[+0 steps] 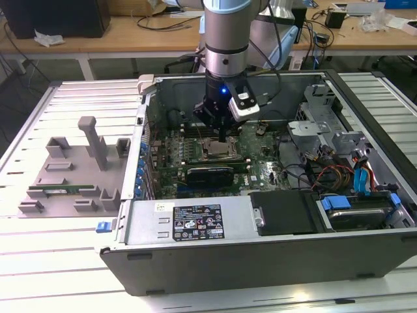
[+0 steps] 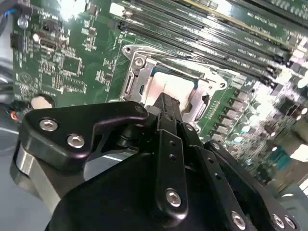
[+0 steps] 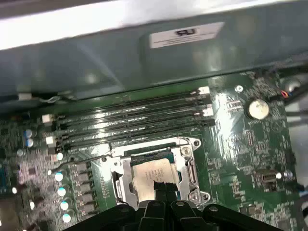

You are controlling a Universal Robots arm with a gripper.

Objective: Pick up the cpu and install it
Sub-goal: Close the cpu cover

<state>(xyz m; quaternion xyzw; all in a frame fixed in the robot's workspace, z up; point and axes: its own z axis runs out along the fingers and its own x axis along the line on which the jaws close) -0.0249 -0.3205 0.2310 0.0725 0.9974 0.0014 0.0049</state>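
The arm is seen lowered into the open computer case (image 1: 195,257) in the exterior view, with the gripper (image 1: 223,135) positioned over the motherboard (image 1: 260,166) near the middle of the case.

The cpu (image 3: 148,171) is found lying flat inside the socket frame (image 3: 190,169). Its silver-grey top faces up and is bordered by the metal frame on all visible sides. In the second wrist view the cpu (image 2: 169,85) is seen the same way, seated in the socket frame (image 2: 135,73).

In both wrist views the gripper (image 3: 162,186) is observed with its two fingers drawn together, only a thin seam being seen between them. Nothing is held between them. The tips are placed directly over one edge of the cpu's top face; whether contact is made cannot be told. The gripper (image 2: 168,99) is seen upright above the chip.

Rows of long black memory slots (image 3: 134,120) are noted just beside the socket frame. A round coin battery (image 3: 258,109) is noted well apart from it.

On the exterior view's left, outside the case, a grey fixture tray (image 1: 98,179) is recorded on the table, with a narrow green memory stick (image 1: 58,190) lying in it.
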